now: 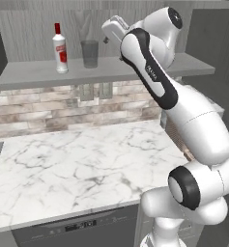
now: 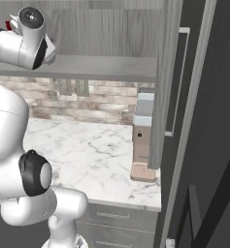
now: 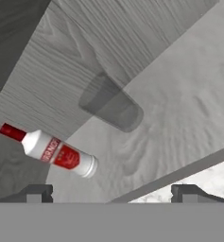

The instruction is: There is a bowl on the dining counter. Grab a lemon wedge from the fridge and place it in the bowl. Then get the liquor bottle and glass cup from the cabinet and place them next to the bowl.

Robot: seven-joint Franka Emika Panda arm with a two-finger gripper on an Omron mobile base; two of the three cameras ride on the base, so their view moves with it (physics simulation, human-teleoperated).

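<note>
Jaws (image 3: 111,194) stand wide apart with nothing between them, their two dark tips rising at the bottom of the hand view, aimed at the cabinet shelf (image 1: 38,72). On that flat grey shelf the liquor bottle (image 1: 60,48) stands upright, long axis vertical, red cap at the top, white neck below it and a red label round the body; the white lettering on the label (seen closest in the hand view) reads "SMIRNOFF". Because the hand is rolled, that view shows the bottle lying slantwise, cap toward the upper left. Just beside the bottle, on its right in the left base view and apart from it, the glass cup (image 1: 90,53) stands upright, mouth up, translucent grey. Behind both is the cabinet's grey wood-grain back panel (image 1: 34,24). Under the shelf runs a brick-tile wall (image 1: 53,108), and below that a white grey-veined marble bench (image 1: 72,164). At the right end of the bench, in the right base view, a small boxy appliance (image 2: 143,138) stands by a tall dark panel (image 2: 204,121).
</note>
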